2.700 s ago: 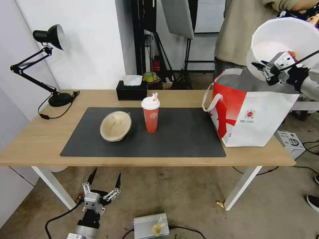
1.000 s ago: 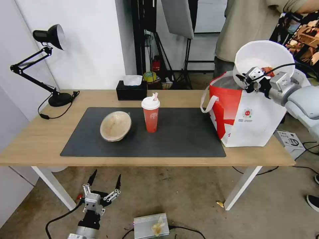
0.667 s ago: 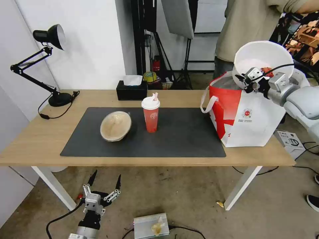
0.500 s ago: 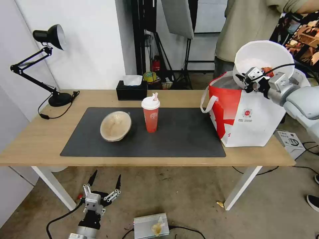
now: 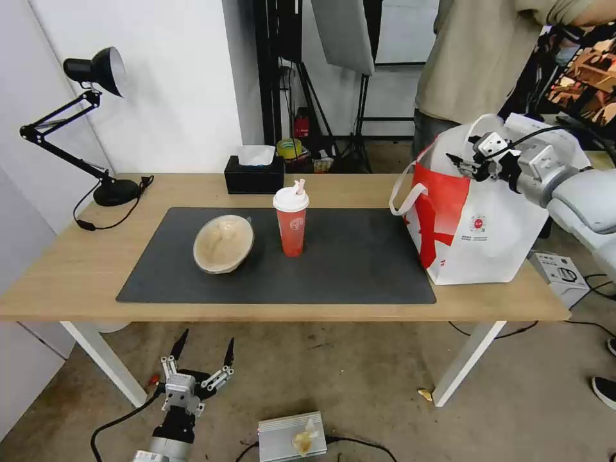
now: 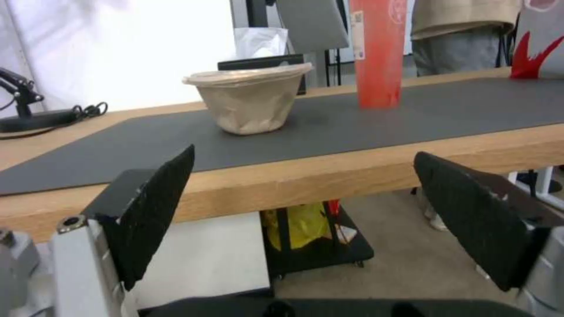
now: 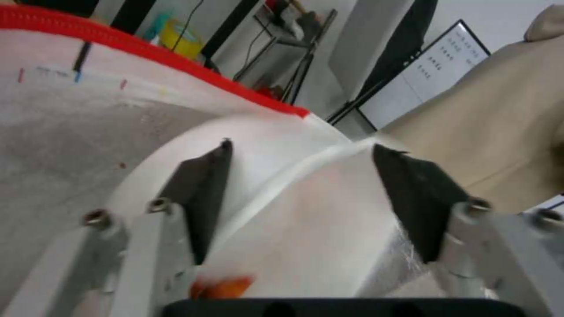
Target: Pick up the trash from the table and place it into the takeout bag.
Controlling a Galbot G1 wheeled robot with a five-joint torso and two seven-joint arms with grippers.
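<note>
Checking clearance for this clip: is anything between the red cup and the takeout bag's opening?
Nothing on the table blocks it: bare mat lies between the red cup and the takeout bag. The open right gripper hangs at the bag's mouth.

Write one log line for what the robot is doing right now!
right end effector: open over takeout bag | white bowl: inside bag | left end effector: open, parked below table | red cup, beige bowl: on mat

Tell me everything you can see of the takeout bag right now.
The takeout bag stands upright at the right end of the table, just off the grey mat. It is white with a red panel, a small round red logo, white strap handles, red rim stitching and a silvery lining. Its sides bulge. The open right gripper is at its mouth, over a white bowl inside.
</note>
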